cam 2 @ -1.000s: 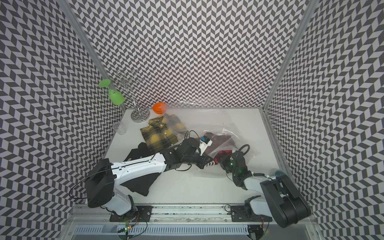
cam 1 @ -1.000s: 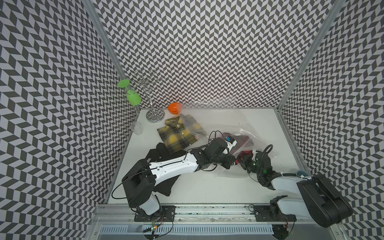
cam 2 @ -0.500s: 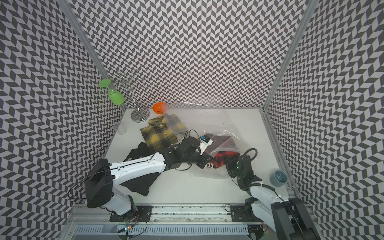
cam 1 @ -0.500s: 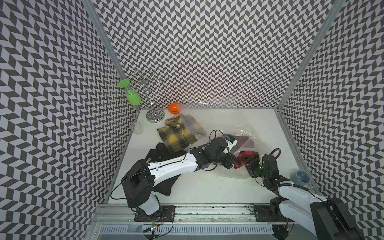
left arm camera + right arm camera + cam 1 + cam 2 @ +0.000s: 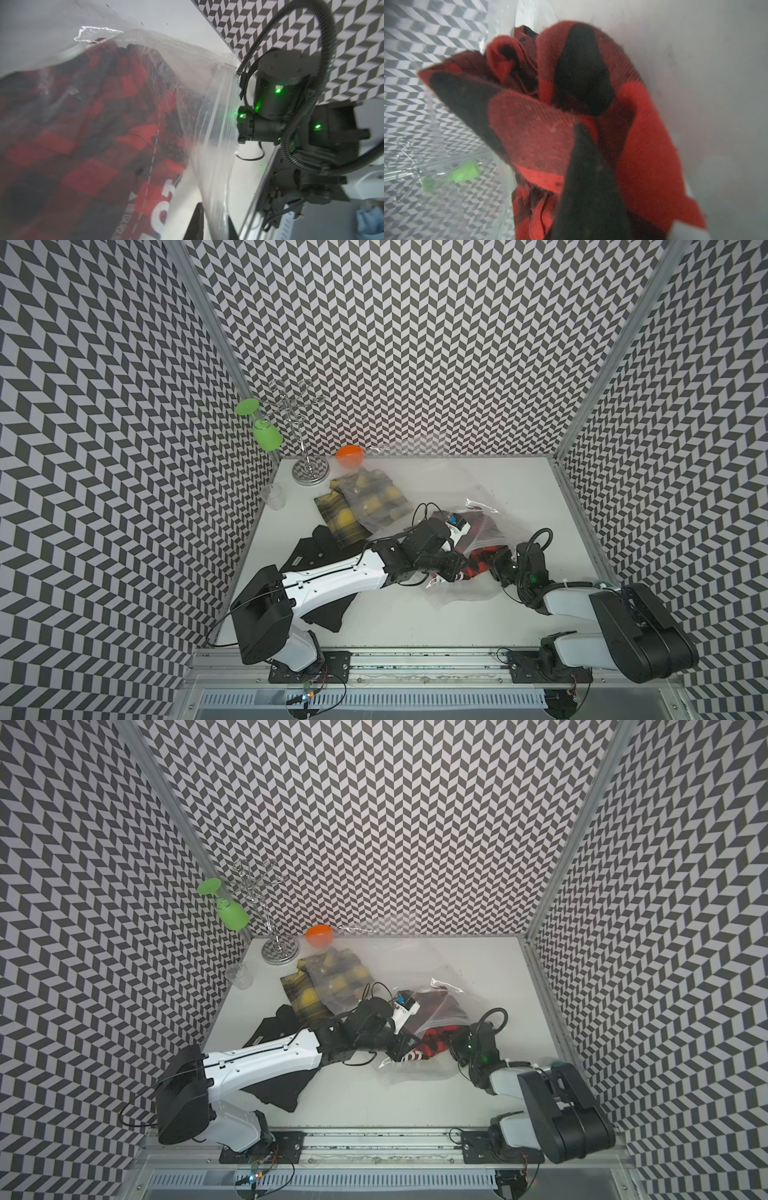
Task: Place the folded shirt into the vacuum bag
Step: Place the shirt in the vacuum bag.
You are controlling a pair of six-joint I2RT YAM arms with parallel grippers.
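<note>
Cloth in red and black plaid, the folded shirt (image 5: 478,569), is lying mostly inside the vacuum bag (image 5: 465,593), which is sprawling crumpled on the white table (image 5: 415,626) between the two arms in both top views. The shirt's far part is showing dimly through the film, while its near end is bunching up bright red at the bag's mouth. The left gripper (image 5: 455,570) and the right gripper (image 5: 496,565) are meeting at that end from opposite sides. In the left wrist view a dark finger (image 5: 195,222) is sitting just beside the bag's clear edge. In the right wrist view another finger (image 5: 591,197) is lying against the cloth. Its partner is being hidden, so I cannot tell whether the right pair of jaws is parted or gripping, but the left pair is slightly parted. Farther back, clear plastic (image 5: 382,497) is covering part of a yellow plaid shirt (image 5: 345,518); whether that film is belonging to the same bag is hard to make out. A black garment (image 5: 320,547) is being largely hidden under the left arm. An orange bowl (image 5: 349,455) and a clear cup (image 5: 273,495) are standing near a metal rack (image 5: 307,472), from which a green glass (image 5: 268,437) is hanging tilted.
</note>
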